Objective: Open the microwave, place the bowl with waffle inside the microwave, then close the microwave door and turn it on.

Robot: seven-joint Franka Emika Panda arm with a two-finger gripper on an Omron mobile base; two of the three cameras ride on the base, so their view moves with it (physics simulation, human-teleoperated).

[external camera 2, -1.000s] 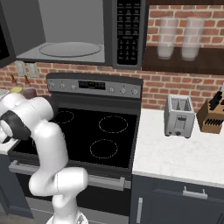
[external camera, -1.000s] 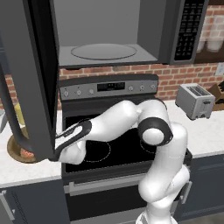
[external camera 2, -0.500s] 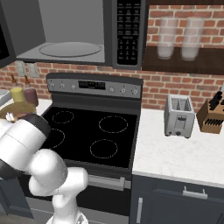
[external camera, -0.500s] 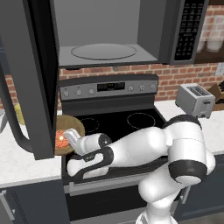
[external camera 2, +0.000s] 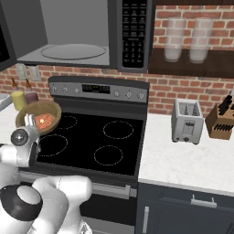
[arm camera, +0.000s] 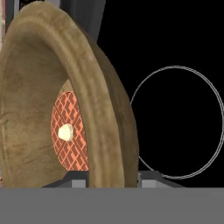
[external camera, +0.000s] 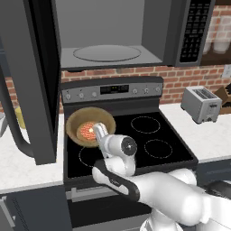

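Note:
The microwave (external camera: pixel 113 45) hangs above the stove with its grey cavity and glass turntable (external camera 2: pixel 73 51) exposed. The microwave door (external camera: pixel 31 81) stands swung out to the left, its curved handle (external camera: pixel 13 122) in front. My gripper (external camera: pixel 100 133) is shut on the near rim of the brown wooden bowl (external camera: pixel 90 126), which hovers tilted over the stove's left rings. The pinkish-orange waffle (external camera: pixel 87 131) lies inside it. In the hand view the bowl's rim (arm camera: pixel 100 109) runs between my fingertips (arm camera: pixel 76 181), with the waffle (arm camera: pixel 70 135) to its left.
The black stove (external camera: pixel 149 135) lies below the bowl. A toaster (external camera 2: pixel 187 121) and a knife block (external camera 2: pixel 219 119) stand on the right counter. Yellow and maroon jars (external camera 2: pixel 18 99) sit at the back left. The keypad strip (external camera 2: pixel 135 27) is at the microwave's right.
The arm swung from the left counter toward the stove, lifting the bowl with the waffle up and to the right, over the left rings.

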